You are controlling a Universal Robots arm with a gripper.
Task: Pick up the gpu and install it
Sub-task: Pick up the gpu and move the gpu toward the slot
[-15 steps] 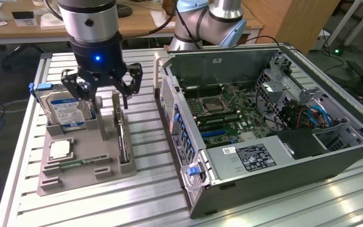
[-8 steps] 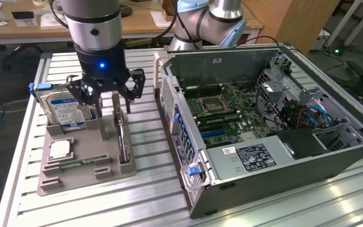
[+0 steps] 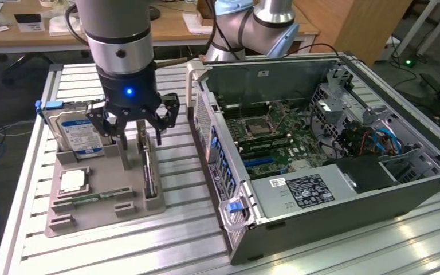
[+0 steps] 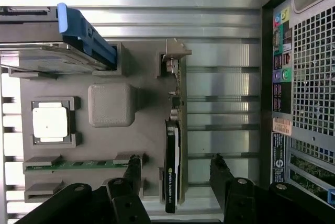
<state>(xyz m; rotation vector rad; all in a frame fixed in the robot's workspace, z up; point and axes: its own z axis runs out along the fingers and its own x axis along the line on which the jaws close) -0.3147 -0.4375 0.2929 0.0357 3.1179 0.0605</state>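
The gpu [image 3: 148, 167] stands on its long edge in a slot of the grey holder tray [image 3: 105, 216], on the side nearest the computer case. In the wrist view the gpu [image 4: 175, 130] shows edge-on, with its dark fan shroud at one end and its silvery bracket at the other. My gripper [image 3: 137, 135] hangs just above it, open. One finger [image 4: 132, 169] and the other finger [image 4: 218, 169] stand on either side of the gpu's fan end, both apart from the card. Nothing is held.
The tray also holds a blue-labelled hard drive [image 3: 78, 134], a square processor chip [image 3: 73, 181] and a memory stick [image 3: 98, 198]. The open computer case [image 3: 319, 154] lies to the exterior view's right, motherboard [image 3: 270, 137] exposed. My own arm's base [image 3: 251, 28] stands behind it.
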